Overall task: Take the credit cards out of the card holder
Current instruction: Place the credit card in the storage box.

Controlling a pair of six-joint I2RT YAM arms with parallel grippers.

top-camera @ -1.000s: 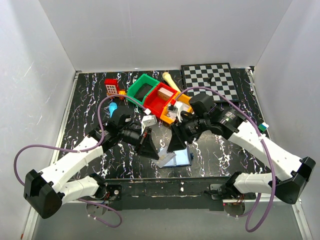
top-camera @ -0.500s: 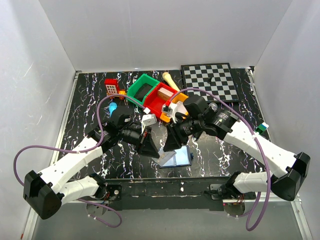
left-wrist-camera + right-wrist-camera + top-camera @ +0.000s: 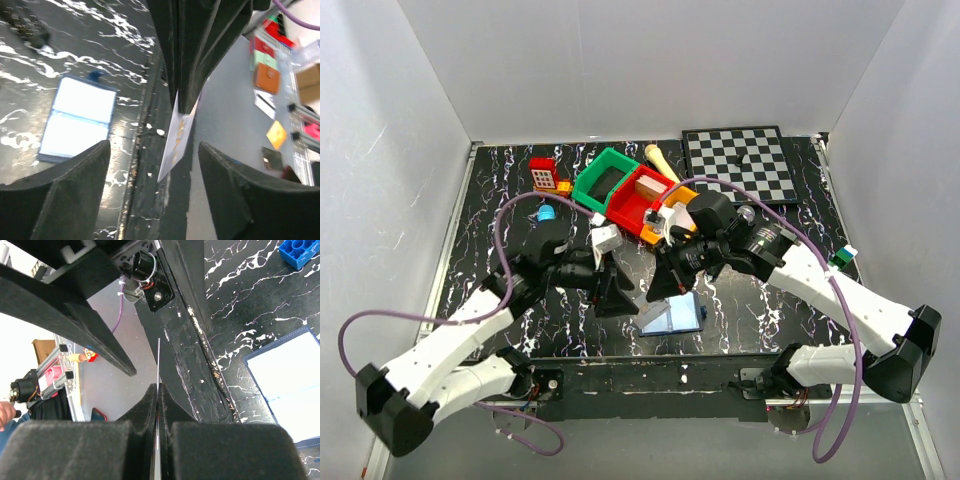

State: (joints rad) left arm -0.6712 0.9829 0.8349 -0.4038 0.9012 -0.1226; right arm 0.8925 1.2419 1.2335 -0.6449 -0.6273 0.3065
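The card holder (image 3: 674,317) lies open on the black marbled table near the front edge, its pale panels up; it also shows in the left wrist view (image 3: 77,122) and the right wrist view (image 3: 290,385). My right gripper (image 3: 665,287) hovers just left of and above it, shut (image 3: 157,390) on a white credit card (image 3: 158,362) seen edge-on. That credit card (image 3: 177,142) hangs from the right fingers between my left gripper's spread fingers. My left gripper (image 3: 612,297) is open (image 3: 152,150), touching nothing.
Green (image 3: 604,181), red (image 3: 640,198) and orange (image 3: 672,215) bins cluster at the back centre, with a chessboard (image 3: 740,160) at back right. A blue cylinder (image 3: 547,213) and a red block (image 3: 542,172) lie around the left arm. A blue brick (image 3: 300,250) sits beyond the holder.
My right gripper has closed on the card. My left gripper has opened, let the card go and drawn back slightly.
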